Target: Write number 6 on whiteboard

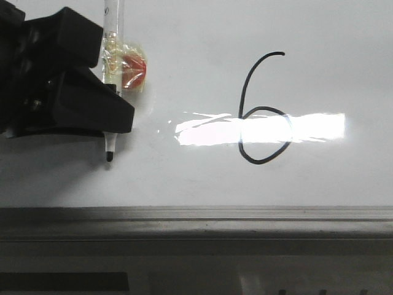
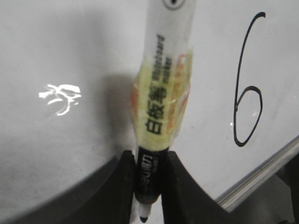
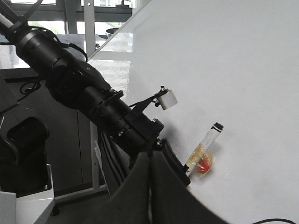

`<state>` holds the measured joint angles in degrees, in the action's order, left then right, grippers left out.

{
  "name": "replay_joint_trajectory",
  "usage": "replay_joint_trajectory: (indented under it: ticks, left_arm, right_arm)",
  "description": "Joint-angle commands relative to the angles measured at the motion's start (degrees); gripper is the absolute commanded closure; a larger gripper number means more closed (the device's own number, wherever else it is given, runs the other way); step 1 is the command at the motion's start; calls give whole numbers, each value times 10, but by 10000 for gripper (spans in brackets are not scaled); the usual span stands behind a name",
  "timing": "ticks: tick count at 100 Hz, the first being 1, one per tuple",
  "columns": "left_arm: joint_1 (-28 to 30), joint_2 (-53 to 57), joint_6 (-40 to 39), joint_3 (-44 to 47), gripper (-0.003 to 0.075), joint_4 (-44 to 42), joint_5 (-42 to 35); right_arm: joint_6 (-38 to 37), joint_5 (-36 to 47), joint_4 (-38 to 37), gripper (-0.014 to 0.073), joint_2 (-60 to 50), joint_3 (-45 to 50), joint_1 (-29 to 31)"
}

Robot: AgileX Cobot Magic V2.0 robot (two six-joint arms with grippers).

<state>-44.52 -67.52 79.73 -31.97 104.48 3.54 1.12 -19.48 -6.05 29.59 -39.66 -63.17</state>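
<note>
black number 6 (image 1: 263, 110) sits finished on the whiteboard (image 1: 196, 37), right of the left hand (image 1: 110, 132). left hand is clamped on a marker (image 2: 161, 121), tip clear of the digit. right hand (image 3: 150, 186) looks pressed closed on nothing.

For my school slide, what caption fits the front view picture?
Left gripper holds a marker beside the finished number 6 on the whiteboard.

A bright rectangular glare band crosses the glossy white flat whiteboard (image 1: 196, 178) in the front view, washing out part of the thin black hand-drawn 6 (image 1: 264, 110). The left wrist view shows a smaller glint, a soft shadow and blurred foreground.
</note>
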Motion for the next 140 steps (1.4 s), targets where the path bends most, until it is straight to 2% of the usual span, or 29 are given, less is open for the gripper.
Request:
replay_joint_trajectory:
  ticks: [1,13,25,35,48,70,92,129,140]
  left_arm:
    - [-17,1,-14,-17,741,28,-89]
    - [-88,1,-14,-38,741,26,-191]
    - [-171,1,-13,-65,741,25,-333]
    - [-218,0,-13,-76,741,25,-387]
    - [-225,0,-15,-76,741,25,-389]
    - [-225,-17,-97,-76,741,25,-384]
    - [-225,-72,-99,-91,741,25,-356]
    - [-225,-86,-99,-94,741,25,-377]
    - [-225,-86,-131,-94,741,25,-387]
  right_arm:
    - [3,43,-4,657,1,-19,-1]
    - [3,40,-4,657,1,-19,-1]
    - [3,38,-2,657,1,-19,-1]
    - [3,38,-1,657,1,-19,-1]
    - [3,38,-1,657,1,-19,-1]
    - [3,38,-1,657,1,-19,-1]
    - [3,38,0,657,1,-19,-1]
    - [3,21,28,657,1,-19,-1]
    - [3,18,28,657,1,-19,-1]
